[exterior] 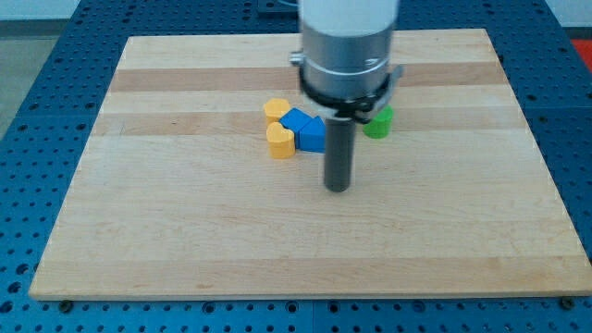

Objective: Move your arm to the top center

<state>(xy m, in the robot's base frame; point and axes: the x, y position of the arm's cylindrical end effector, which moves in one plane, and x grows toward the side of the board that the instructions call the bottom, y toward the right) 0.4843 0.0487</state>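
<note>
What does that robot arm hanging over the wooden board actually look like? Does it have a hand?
No hand. The arm comes down from the view's top as a wide, smooth cylinder, white above and silvery grey below, ending in a black collar. From that collar hangs a straight dark rod, round and plain, whose lower end is my tip. I can see no markings or loose cables.

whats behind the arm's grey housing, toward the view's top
The housing covers the board's top centre, so anything there is hidden. Showing past it: a green block on the view's right, blue blocks and yellow blocks on the left. My tip sits below them.
</note>
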